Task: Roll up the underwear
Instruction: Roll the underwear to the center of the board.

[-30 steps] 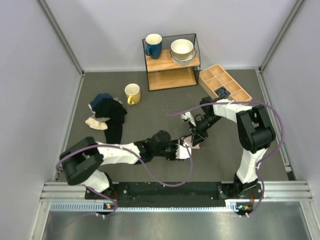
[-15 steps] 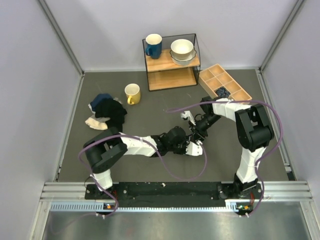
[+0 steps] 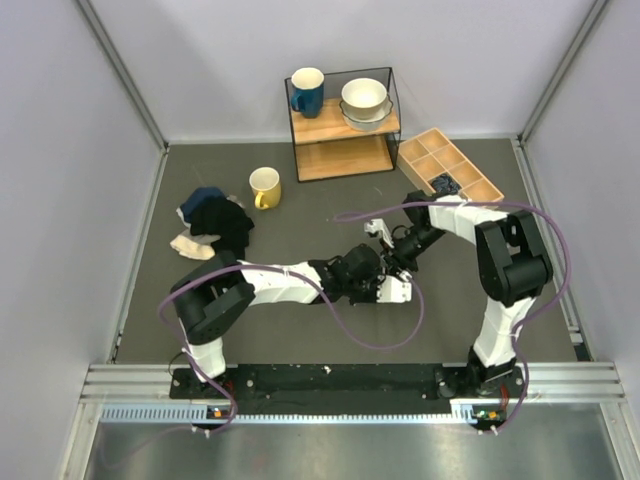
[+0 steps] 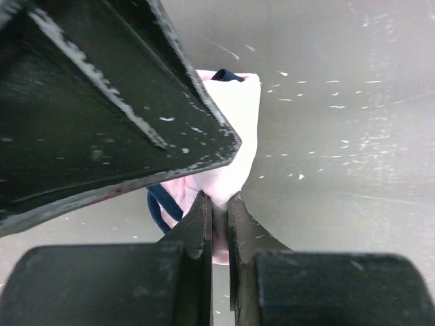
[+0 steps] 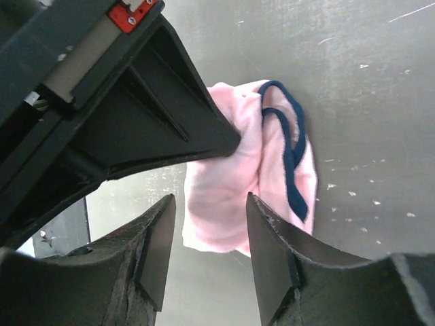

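Observation:
The underwear (image 4: 236, 125) is a small folded bundle of light-pink fabric with navy edging, lying on the grey table. My left gripper (image 4: 219, 201) is shut on its near end, with pink fabric pinched between the fingertips. In the right wrist view the underwear (image 5: 228, 187) lies just beyond my right gripper (image 5: 209, 201), which is open and empty, one fingertip on each side of the bundle's near end. In the top view the two grippers meet at mid-table, the left (image 3: 392, 289) and the right (image 3: 392, 260), and they hide the underwear.
A pile of black garments (image 3: 222, 222) with a small beige cloth (image 3: 190, 246) lies at the left. A yellow mug (image 3: 265, 187) stands behind it. A shelf (image 3: 345, 138) holds a blue mug and bowls. A wooden divided tray (image 3: 449, 166) is at the back right.
My left arm has reached further right, bringing its gripper up against the right gripper. The right gripper has stayed where it was.

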Controlling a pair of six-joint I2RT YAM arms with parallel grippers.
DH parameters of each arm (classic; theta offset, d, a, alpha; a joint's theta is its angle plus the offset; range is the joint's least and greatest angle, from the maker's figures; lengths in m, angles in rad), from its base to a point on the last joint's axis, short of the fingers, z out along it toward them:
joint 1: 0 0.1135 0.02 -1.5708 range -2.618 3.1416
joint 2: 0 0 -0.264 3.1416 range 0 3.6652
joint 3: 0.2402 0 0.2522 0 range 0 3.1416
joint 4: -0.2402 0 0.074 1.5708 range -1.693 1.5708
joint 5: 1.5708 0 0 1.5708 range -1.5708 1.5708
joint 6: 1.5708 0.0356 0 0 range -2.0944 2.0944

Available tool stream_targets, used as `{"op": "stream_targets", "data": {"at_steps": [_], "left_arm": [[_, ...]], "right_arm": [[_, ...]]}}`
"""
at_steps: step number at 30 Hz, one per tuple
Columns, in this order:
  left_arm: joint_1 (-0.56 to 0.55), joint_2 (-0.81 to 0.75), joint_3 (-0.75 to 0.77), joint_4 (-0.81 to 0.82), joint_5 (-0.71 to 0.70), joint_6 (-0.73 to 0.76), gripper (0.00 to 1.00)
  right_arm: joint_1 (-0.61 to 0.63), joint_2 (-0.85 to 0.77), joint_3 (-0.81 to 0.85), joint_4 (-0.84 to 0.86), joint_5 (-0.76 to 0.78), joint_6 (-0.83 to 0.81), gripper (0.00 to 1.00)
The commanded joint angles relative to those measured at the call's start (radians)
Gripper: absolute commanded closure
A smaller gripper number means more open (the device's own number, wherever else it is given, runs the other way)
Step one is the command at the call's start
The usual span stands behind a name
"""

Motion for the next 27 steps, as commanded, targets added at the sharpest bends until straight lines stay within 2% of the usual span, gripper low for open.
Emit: {"op": "stream_targets", "data": {"at_steps": [1, 7, 10, 15, 18, 20, 27], "left_arm": [[0.002, 0.040, 0.051, -0.236, 0.117, -0.129, 1.00], [0.036, 0.057, 0.088, -0.323, 0.226, -0.203, 1.00], [0.051, 0.114, 0.155, -0.402, 0.291, -0.217, 1.00], [0.086, 0.208, 0.277, -0.566, 0.406, -0.241, 1.00], [0.117, 0.258, 0.334, -0.608, 0.459, -0.267, 1.00], [0.137, 0.293, 0.366, -0.623, 0.475, -0.281, 1.00], [0.191, 0.358, 0.427, -0.637, 0.527, -0.347, 1.00]], "right_arm": [[-0.032, -0.102, 0.035, -0.005, -0.010, 0.023, 0.52], [-0.199, -0.157, 0.047, 0.010, -0.012, 0.063, 0.52], [-0.260, -0.192, 0.019, 0.029, -0.001, 0.069, 0.51], [-0.265, -0.215, -0.025, 0.027, 0.024, 0.089, 0.49], [-0.262, -0.211, -0.033, 0.027, 0.015, 0.123, 0.47], [-0.259, -0.195, -0.036, 0.026, 0.004, 0.147, 0.43], [-0.182, -0.108, -0.010, 0.000, 0.002, 0.204, 0.39]]}}
